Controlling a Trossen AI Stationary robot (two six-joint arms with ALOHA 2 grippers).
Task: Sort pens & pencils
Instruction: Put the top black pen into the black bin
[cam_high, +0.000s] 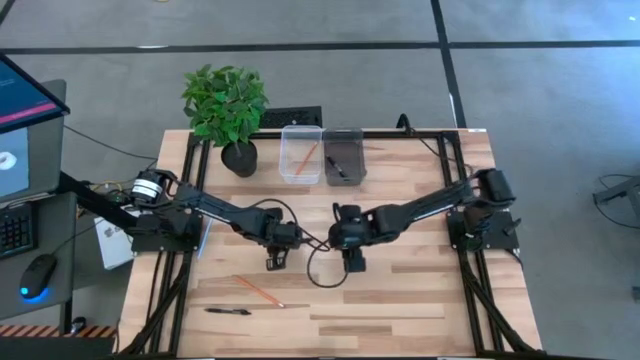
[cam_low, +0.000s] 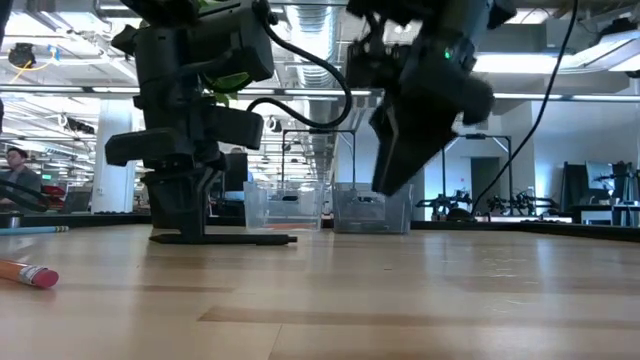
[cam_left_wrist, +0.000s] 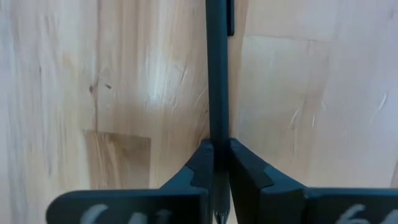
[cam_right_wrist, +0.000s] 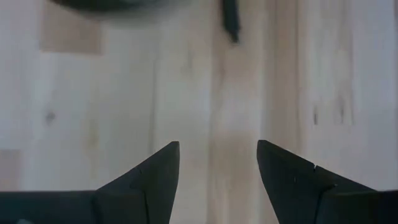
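Note:
My left gripper (cam_high: 277, 262) stands mid-table, pointing down and shut on a black pen (cam_low: 240, 239) that lies flat on the wood. My right gripper (cam_high: 355, 262) is just to its right, open and raised off the table (cam_low: 395, 160); nothing lies between its fingers (cam_right_wrist: 217, 155). The end of that same pen (cam_right_wrist: 231, 18) shows in the right wrist view. Another black pen (cam_high: 228, 311) and an orange pencil (cam_high: 258, 290) lie near the table's front left. The pencil's eraser end (cam_low: 32, 274) shows in the low view. My left gripper pinches the black pen between its two fingers (cam_left_wrist: 202, 165), close to the pen's silvery tip end (cam_left_wrist: 217, 134). The fingers come from above, pointing down, and lie across the pen. The pen rests level on the table, its long part (cam_left_wrist: 217, 62) running out beyond the fingers.
Two small bins stand at the table's far edge: a clear one (cam_high: 301, 153) with an orange pencil inside and a darker one (cam_high: 343, 155) with a black pen inside. A potted plant (cam_high: 227, 110) stands left of them. A black cable (cam_high: 322, 270) loops between the grippers.

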